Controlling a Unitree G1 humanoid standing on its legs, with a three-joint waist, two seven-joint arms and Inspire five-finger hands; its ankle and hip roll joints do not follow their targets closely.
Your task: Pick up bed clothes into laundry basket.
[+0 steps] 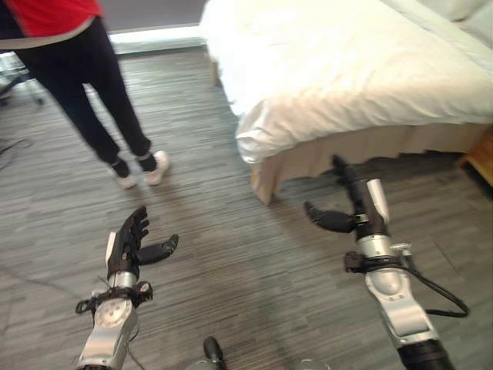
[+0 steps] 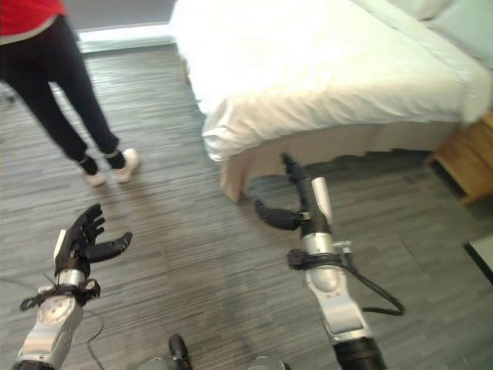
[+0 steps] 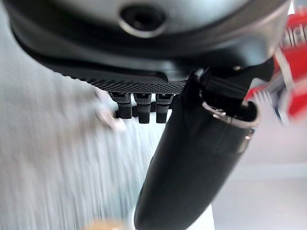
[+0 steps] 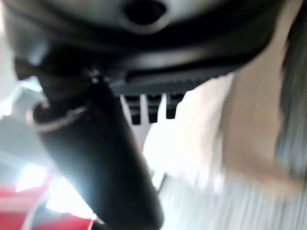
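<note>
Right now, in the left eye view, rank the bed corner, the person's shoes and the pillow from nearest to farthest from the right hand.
1. Bed corner, just beyond the right hand.
2. Person's shoes, far left on the floor.
3. Pillow, top right, at the bed's far end.

A grey wood-grain floor [image 1: 231, 254] spans the scene. At eleven o'clock a person [image 1: 85, 77] stands on it, in a red top, dark trousers and white shoes [image 1: 156, 167], toes pointed toward five o'clock. At one o'clock stands a bed frame with a beige skirt [image 1: 362, 150] along its near side. At three o'clock, just beside the bed's far end, sits a brown wooden piece of furniture [image 2: 466, 166], partly cut off.
</note>
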